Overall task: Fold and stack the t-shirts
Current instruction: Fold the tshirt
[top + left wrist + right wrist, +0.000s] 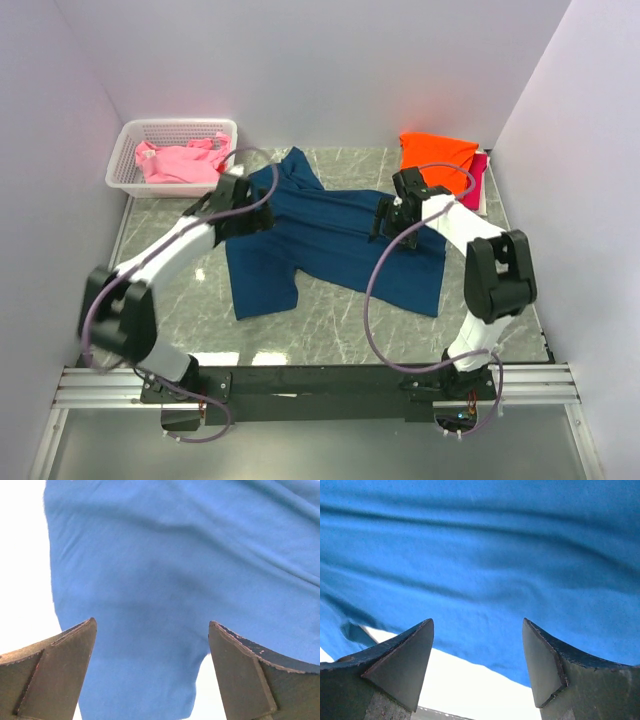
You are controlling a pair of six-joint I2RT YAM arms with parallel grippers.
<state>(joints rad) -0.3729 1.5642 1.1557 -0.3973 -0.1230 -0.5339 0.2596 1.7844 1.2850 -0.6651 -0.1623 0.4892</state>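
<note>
Left end effector and right end effector, both spread, hang over the grey marbled desk, where the large dark navy cloth t-shirt lies rumpled mid-desk. Best to pinch its edges low and together, then fold evenly.

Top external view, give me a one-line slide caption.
Left gripper and right gripper poised over the spread navy t-shirt; pink t-shirt in the white basket, orange t-shirt stacked far right.
</note>
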